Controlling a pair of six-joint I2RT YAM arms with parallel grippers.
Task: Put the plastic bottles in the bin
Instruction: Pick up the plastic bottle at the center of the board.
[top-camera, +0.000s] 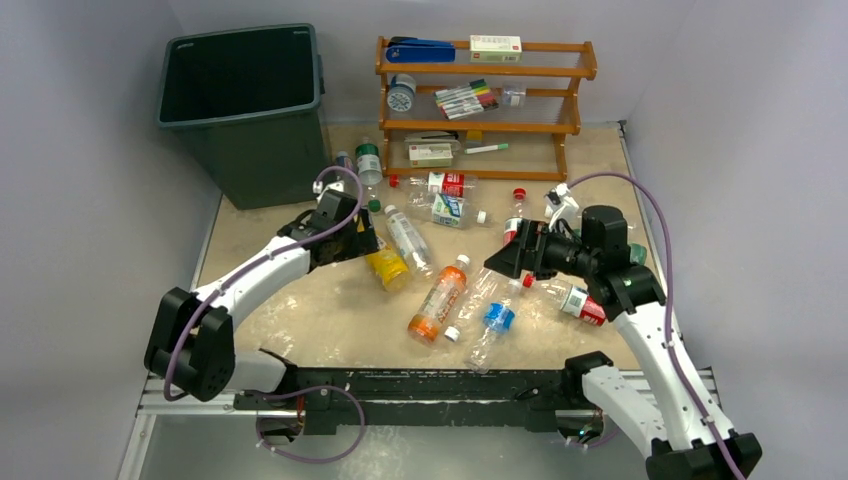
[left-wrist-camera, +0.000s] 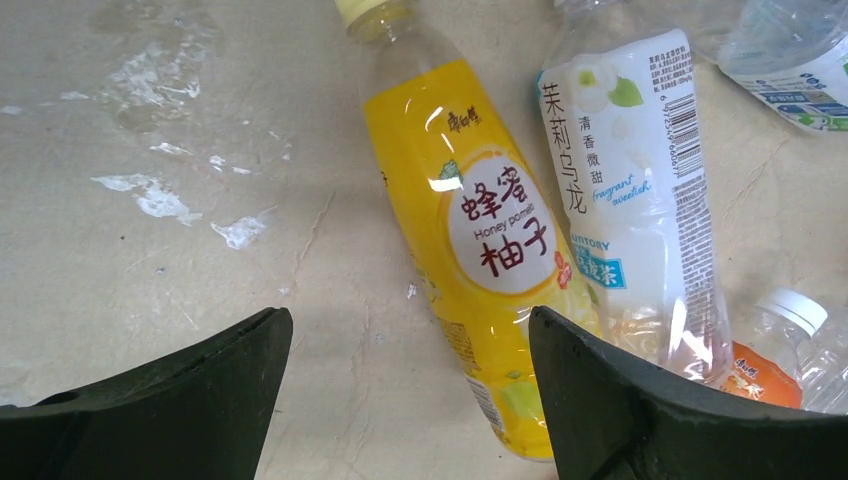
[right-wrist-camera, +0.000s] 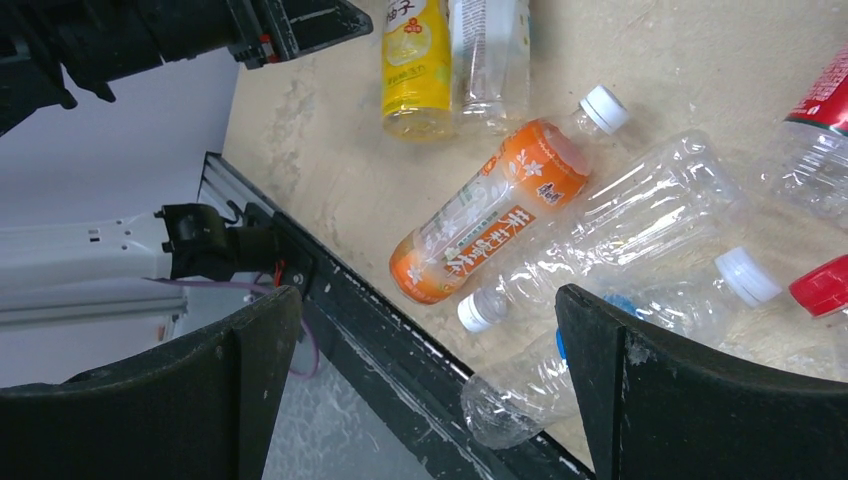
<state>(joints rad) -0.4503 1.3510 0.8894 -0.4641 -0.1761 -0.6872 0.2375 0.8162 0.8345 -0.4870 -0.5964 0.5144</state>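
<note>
Several plastic bottles lie scattered on the beige table. A yellow bottle (top-camera: 387, 267) (left-wrist-camera: 480, 240) lies beside a white-labelled bottle (top-camera: 408, 238) (left-wrist-camera: 640, 200). My left gripper (top-camera: 365, 245) (left-wrist-camera: 410, 400) hovers open just above them, holding nothing, and the yellow bottle's base lies below its right finger. An orange bottle (top-camera: 440, 298) (right-wrist-camera: 490, 210), a clear blue-labelled bottle (top-camera: 493, 330) (right-wrist-camera: 540, 385) and a red-labelled bottle (top-camera: 578, 300) lie near my right gripper (top-camera: 503, 262) (right-wrist-camera: 430, 380), which is open and empty above the table's middle right. The dark bin (top-camera: 265, 160) stands at the back left.
An orange wooden rack (top-camera: 480, 125) with markers, boxes and a stapler stands at the back. More bottles (top-camera: 440, 184) lie in front of it, and a green-capped one (top-camera: 368, 160) stands beside the bin. A black rail (right-wrist-camera: 400, 350) runs along the near edge.
</note>
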